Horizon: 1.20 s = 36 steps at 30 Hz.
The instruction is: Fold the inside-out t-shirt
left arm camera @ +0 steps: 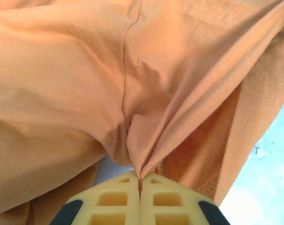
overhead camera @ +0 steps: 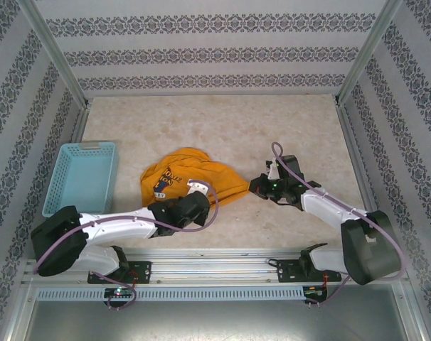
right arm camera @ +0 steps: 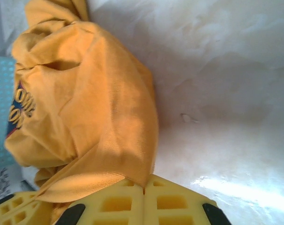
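Two arms reach in from the near edge of the table and meet at a crumpled orange-yellow shirt, which lies near the table's middle, just right of a blue basket.

Left arm: stretched low along the near edge, forearm angled toward the centre, with the left gripper at the shirt's near edge. In the left wrist view its yellow fingers are pressed together with a ridge of cloth pinched in the seam between them. The fabric fans away from that pinch in taut folds.

Right arm: elbow bent at the right, forearm pointing left across the table, with the right gripper at the shirt's right edge. In the right wrist view its fingers are closed on a hemmed edge of the cloth. The rest of the garment is bunched beyond them on the pale tabletop.

A dark emblem with pale lettering shows on the heap's left side, facing up, toward the basket
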### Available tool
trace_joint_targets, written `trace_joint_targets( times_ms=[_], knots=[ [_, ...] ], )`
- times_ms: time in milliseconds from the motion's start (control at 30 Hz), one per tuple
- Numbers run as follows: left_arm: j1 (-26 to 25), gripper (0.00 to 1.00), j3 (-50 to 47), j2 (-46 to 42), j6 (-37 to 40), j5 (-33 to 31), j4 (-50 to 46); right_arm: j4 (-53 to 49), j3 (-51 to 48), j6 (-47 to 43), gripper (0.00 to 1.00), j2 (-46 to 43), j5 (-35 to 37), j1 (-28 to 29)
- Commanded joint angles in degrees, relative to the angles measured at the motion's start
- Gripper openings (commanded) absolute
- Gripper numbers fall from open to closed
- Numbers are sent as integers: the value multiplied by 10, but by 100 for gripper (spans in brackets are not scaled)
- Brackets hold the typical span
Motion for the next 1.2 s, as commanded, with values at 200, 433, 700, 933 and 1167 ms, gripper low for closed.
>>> trace_joint_targets(
  times_ms=[200,433,700,933,1167],
  knots=[
    [-7,0,34,86,14,95,68,-170,52,-32,8,2,195,70],
    [-25,0,51,105,33,114,77,-286,76,21,40,-69,372,194],
    [-31,0,37,107,17,130,101,-212,70,53,40,-17,288,241],
    [-38,0,24,107,-4,130,127,-129,88,61,53,65,227,268],
    [-38,0,15,101,-8,131,141,-131,96,61,57,109,224,268]
  ],
)
